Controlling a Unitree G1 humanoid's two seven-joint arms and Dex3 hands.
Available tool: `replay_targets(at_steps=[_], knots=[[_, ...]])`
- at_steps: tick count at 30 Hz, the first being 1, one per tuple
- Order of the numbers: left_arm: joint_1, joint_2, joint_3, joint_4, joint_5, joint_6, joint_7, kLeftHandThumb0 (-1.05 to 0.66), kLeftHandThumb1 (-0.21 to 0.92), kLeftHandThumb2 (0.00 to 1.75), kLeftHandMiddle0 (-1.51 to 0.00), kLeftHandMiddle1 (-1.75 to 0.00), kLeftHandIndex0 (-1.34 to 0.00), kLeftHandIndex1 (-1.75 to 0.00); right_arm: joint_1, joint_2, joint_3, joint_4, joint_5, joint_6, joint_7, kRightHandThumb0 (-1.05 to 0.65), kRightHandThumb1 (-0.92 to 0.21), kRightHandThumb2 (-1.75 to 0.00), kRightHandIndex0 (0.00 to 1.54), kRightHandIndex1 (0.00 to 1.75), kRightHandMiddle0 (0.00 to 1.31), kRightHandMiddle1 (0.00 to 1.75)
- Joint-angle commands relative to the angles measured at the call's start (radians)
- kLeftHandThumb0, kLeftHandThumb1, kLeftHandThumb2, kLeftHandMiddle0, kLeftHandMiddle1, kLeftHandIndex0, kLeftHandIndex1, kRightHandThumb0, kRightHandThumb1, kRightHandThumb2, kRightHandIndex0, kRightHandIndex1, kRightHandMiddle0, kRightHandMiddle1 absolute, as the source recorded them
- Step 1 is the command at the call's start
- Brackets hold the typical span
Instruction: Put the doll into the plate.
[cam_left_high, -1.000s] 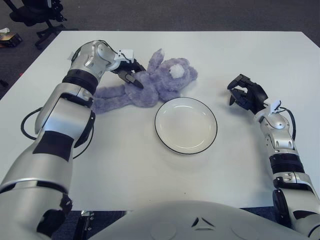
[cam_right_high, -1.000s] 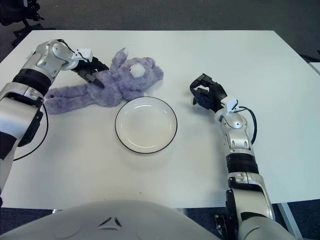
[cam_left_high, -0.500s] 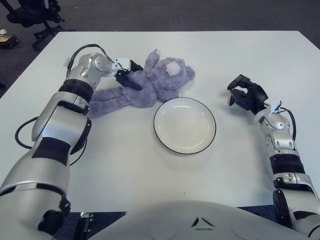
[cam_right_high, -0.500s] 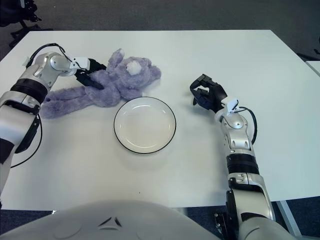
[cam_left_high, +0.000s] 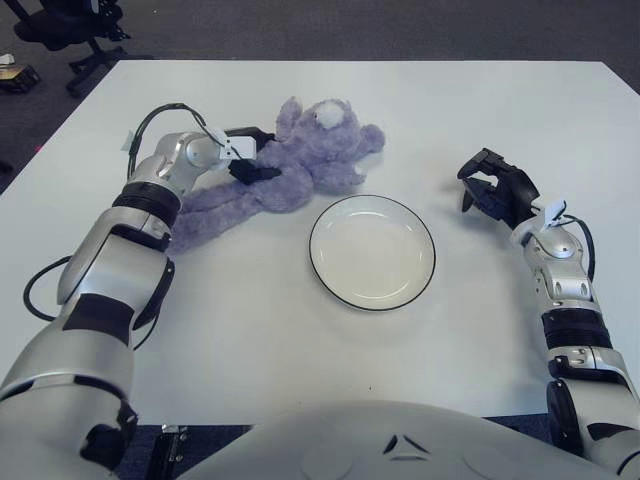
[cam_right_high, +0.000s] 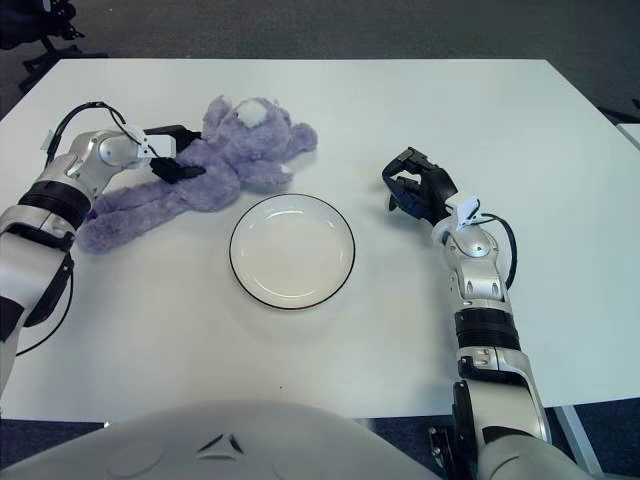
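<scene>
Doll-and-plate scene, from the near edge outward: the plate (cam_left_high: 372, 251), white with a dark rim, sits on the white desk (cam_left_high: 300, 340) a little right of centre, with nothing in it. To its right, well apart from it, the right hand (cam_left_high: 497, 190) shows at the end of a forearm that runs up from the near right corner; its dark fingers are curled inward and hold nothing. I cannot tell whether it touches the desk.

Beyond the plate and to its left lies the purple plush doll (cam_left_high: 300, 170), stretched across the desk with its long limbs trailing toward the left and its head, with a white patch, toward the far side. The doll's body lies just beyond the plate's far-left rim without overlapping it.

The left arm reaches forward along the left side of the desk, bent at the elbow, forearm angled right. The left hand (cam_left_high: 247, 155) is on the doll's middle, dark fingers (cam_right_high: 178, 172) closed around the plush.
</scene>
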Motion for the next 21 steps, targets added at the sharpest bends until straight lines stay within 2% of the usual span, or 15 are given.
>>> replay_targets(at_steps=[1,3,11,20,21], knots=[[0.044,0.003,-0.028,0.033,0.049,-0.005,0.011,0.11,0.4,1.03,-0.87,-1.75,-0.67,-1.75,0.031,-0.003,0.011,0.035,-0.014,0.035,0.01,-0.35,-0.92,-0.38,0.79,1.64,0.35,1.59],[0.042,0.002,-0.028,0.038,0.051,-0.009,0.014,0.11,0.4,1.03,-0.87,-1.75,-0.67,-1.75,0.031,-0.003,0.011,0.035,-0.014,0.035,0.01,-0.35,-0.92,-0.38,0.79,1.64,0.35,1.59],[0.007,0.003,-0.069,0.029,0.176,-0.059,0.321,0.14,0.39,1.09,-0.85,-1.75,-0.66,-1.75,0.019,-0.004,0.015,0.075,-0.018,0.018,0.017,-0.35,-0.92,-0.39,0.79,1.65,0.34,1.6],[-0.002,-0.003,-0.076,0.056,0.203,-0.074,0.372,0.15,0.38,1.11,-0.84,-1.75,-0.65,-1.75,0.015,-0.004,0.015,0.085,-0.018,0.011,0.019,-0.35,-0.92,-0.39,0.78,1.65,0.33,1.6],[-0.012,0.006,-0.063,0.048,0.201,-0.097,0.429,0.15,0.38,1.11,-0.84,-1.75,-0.65,-1.75,0.009,-0.007,0.017,0.096,-0.02,0.01,0.024,-0.35,-0.92,-0.39,0.78,1.65,0.33,1.6]])
